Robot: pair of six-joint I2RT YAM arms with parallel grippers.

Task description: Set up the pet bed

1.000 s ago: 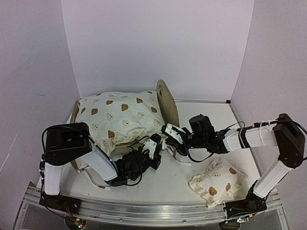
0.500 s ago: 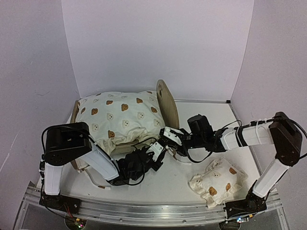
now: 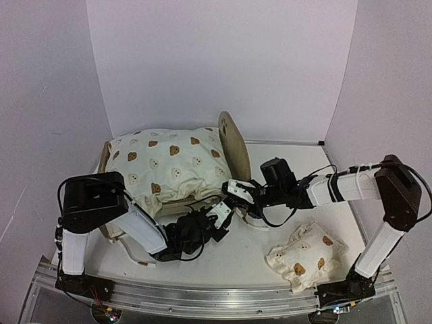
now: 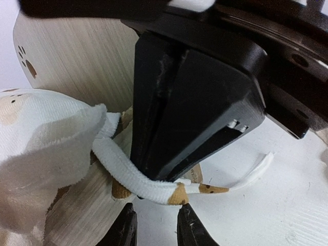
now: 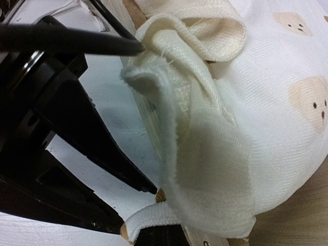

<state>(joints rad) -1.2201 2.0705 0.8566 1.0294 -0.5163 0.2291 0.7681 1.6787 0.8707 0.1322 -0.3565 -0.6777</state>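
Left tool point(image 4: 156, 229) low beside the headboard's foot, fingertips parted with nothing between, just under a white cushion tie point(image 4: 128, 171). Right tool point(image 4: 154, 174) closed, tip apparently pinching that same tie close above the left tool. Pet bed point(image 3: 234, 147) toward the tabletop's point(image 3: 290, 158) left rear corner, headboard upright at the end nearer the middle. Large bear-print cushion point(image 3: 169, 165) already on the frame, covering the base but heaped and puffy rather than flat. Tie loose over the tabletop, apparently not yet fastened to the frame. Small pillow point(image 3: 305, 256) well apart from the bed, crumpled near the right near corner. Judging by this: roughly midway, cushion placed. Left to do, most likely: secure the ties, smooth the cushion, bring the pillow onto the bed at the headboard end.
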